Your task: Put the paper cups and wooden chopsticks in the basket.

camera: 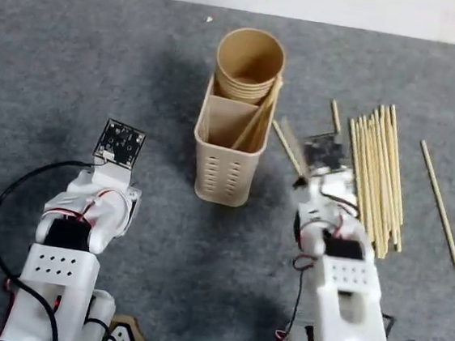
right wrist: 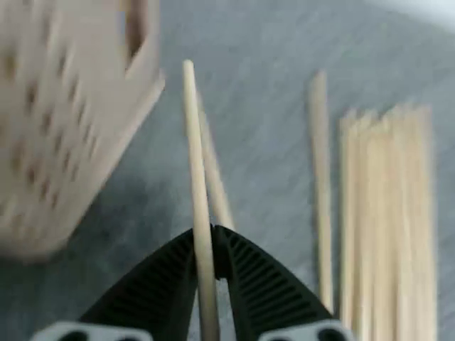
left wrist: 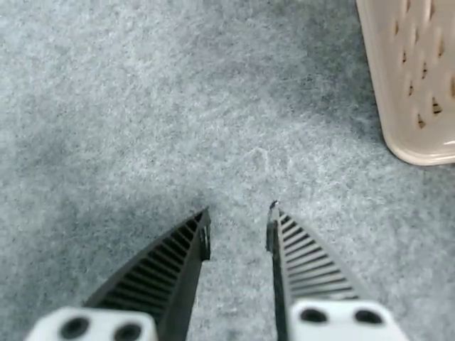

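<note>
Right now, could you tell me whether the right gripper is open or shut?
Shut: the right gripper clamps a wooden chopstick that sticks out past its tips.

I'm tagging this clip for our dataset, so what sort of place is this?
Probably a robot practice bench, not a kitchen: a grey felt-covered table, a left arm and right arm set side by side, and a staged basket beside loose wooden chopsticks.

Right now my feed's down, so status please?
Right gripper shut on one chopstick. Left gripper open, empty. Paper cups in basket. Nothing seen blocking basket.
</note>
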{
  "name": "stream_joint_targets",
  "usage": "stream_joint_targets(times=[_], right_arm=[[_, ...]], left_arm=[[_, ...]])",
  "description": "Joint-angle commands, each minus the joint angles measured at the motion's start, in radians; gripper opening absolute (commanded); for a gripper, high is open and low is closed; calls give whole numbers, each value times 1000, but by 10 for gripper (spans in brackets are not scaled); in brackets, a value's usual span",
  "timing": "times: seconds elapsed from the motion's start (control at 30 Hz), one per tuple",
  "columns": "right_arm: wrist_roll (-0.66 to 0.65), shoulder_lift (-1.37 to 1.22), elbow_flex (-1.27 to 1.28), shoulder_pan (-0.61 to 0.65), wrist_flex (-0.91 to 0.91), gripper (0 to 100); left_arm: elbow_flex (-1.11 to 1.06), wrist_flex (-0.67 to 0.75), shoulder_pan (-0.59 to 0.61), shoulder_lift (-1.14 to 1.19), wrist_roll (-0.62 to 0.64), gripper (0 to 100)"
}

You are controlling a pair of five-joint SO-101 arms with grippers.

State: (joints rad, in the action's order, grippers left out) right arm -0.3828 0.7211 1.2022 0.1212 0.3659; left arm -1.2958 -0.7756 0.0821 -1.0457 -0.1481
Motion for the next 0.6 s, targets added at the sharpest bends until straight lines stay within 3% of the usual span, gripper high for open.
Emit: stream_joint_targets(times=[0.0, 0.27, 0.43, 0.57], right_arm=[[-26, -189, -171, 19, 70, 7], [-61, -602, -430, -7, 107, 10], [-192, -654, -443, -8, 108, 10], [-207, -659, -443, -25, 110, 26]], left_arm=[[2, 17, -13, -10, 8, 147], [-8, 18, -13, -10, 8, 147], [-7, 18, -13, -10, 8, 147], [-7, 20, -13, -10, 8, 147]])
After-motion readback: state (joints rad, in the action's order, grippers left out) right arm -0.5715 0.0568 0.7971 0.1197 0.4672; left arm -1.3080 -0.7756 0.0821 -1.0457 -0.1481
